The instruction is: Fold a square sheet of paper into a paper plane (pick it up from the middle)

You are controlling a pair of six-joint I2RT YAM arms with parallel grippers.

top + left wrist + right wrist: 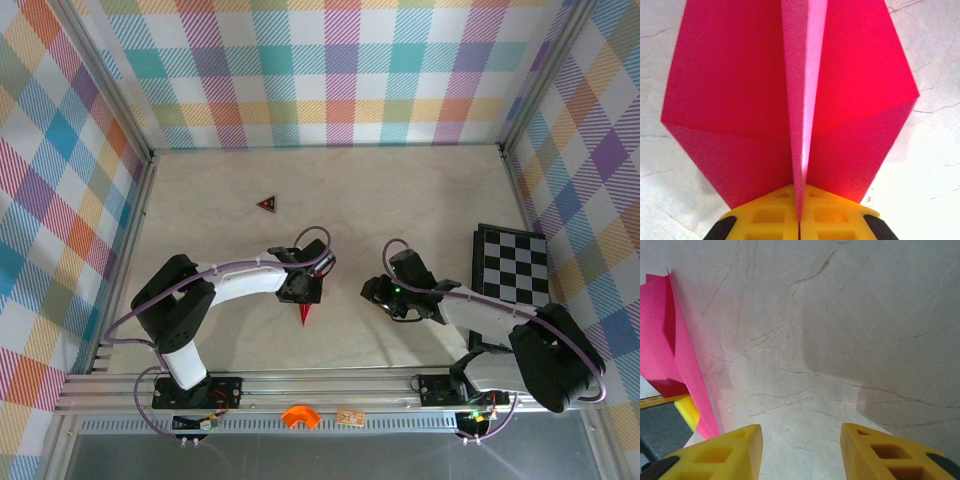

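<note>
**Top external view.** The left arm (240, 280) reaches toward mid-surface, and its jaws are closed on the paper plane (304, 314). The plane is seen edge-on here as a narrow magenta sliver with its point toward the near rail. The right arm (470, 310) brings its jaws level with it, just beside the plane but apart from it. A small dark red triangle (266, 204) lies further back on the surface (400, 200), and a checkerboard (512, 265) lies at the right. Neither is involved.

**Left wrist view.** Two yellow fingertips (770, 220) meet with no gap, pinching the central keel of the paper plane (735, 95). The creased wings spread to either side above the marbled surface (935, 165). Whether the paper touches the surface cannot be told.

**Right wrist view.** The yellow fingertips (720, 450) stand moderately apart with nothing but bare surface (840, 340) between them. The paper plane (662, 335) occupies the left edge of this view, clear of these jaws.

**Interpretation.** The folding appears essentially complete: the sheet already has its dart form, and the step in hand is probably the last one, presenting or setting down the finished plane. The next move calls for the left jaws to open and release the keel, being already down close to the surface. The right jaws should stay clear of the near wing, since a brush could flatten a crease or twist the plane in its grip.
</note>
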